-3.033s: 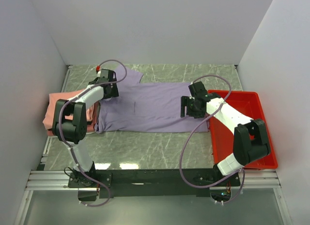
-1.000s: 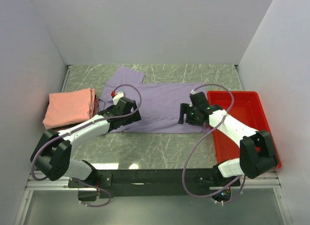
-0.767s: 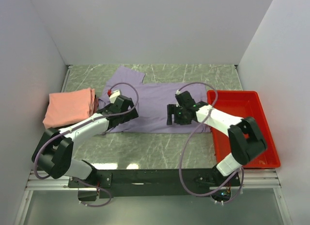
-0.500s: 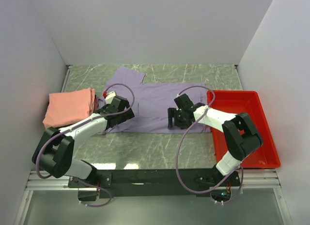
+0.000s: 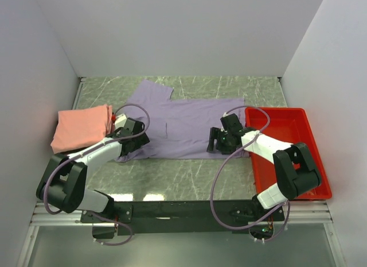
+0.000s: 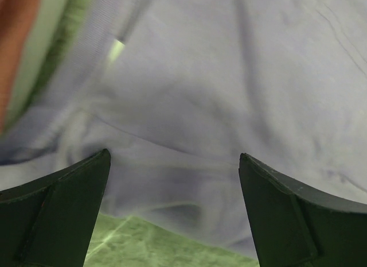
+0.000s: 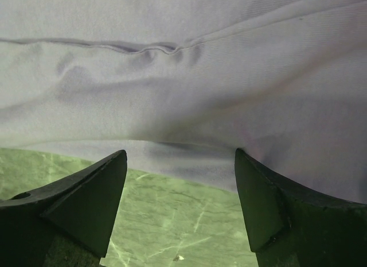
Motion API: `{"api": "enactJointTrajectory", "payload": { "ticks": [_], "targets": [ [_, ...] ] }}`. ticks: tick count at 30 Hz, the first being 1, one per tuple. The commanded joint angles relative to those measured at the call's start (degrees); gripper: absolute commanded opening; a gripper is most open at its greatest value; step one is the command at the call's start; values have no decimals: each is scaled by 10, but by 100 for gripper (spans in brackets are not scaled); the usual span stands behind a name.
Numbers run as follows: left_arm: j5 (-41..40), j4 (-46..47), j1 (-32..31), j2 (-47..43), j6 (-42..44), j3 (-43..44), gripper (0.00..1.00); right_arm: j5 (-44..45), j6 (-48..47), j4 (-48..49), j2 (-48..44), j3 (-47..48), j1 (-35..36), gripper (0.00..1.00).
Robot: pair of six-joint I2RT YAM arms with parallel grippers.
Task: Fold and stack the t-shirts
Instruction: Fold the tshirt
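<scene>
- Lavender t-shirt, the biggest thing on the grey-green marbled table, lies spread flat across the middle. Its body runs left to right, and one short sleeve points to the far side. The cloth is soft and matte, with low wrinkles and a stitched hem along the near edge. Three seconds ago its left end was bunched against the folded shirt; now it lies opened out, apart from that shirt.
- Red plastic tray, a shallow glossy rectangle, sits at the right. Its left rim is just beside the shirt's right edge.
- Salmon-pink t-shirt, folded into a thick rectangle, rests at the left edge of the table. Three seconds ago the left arm crossed over it; now it is uncovered.
- Left gripper hangs over the near-left corner of the lavender shirt, farther left than a second ago. In the wrist view its black, wedge-shaped fingers stand spread as wide as they go. Lavender cloth lies below them and nothing is gripped.
- Right gripper hangs over the near hem toward the right end, slightly nearer the table's front edge than a second ago. Its fingers are well apart, straddling the hem where cloth meets marble. They hold nothing, and whether the tips touch the cloth cannot be told.
</scene>
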Motion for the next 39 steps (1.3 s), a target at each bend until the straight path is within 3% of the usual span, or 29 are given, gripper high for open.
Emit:
{"api": "enactJointTrajectory", "payload": {
  "ticks": [1,8,17,23,29,39],
  "targets": [
    [-30,-24,11,-8,-17,0,99,34,-6,-63,3,-30,-17,83],
    [-105,-116,28,-25,-52,4,99,32,-14,-65,-15,-31,-26,83],
    [-44,-80,26,-73,-4,46,99,-4,-54,-69,-64,14,-1,84],
    [10,-38,2,-113,13,70,100,20,-55,-77,-96,61,12,84],
    [68,18,-6,-61,25,58,100,57,-51,-82,-54,70,12,84],
    [60,49,-6,23,2,25,99,99,-39,-77,28,63,24,84]
  ]
}}
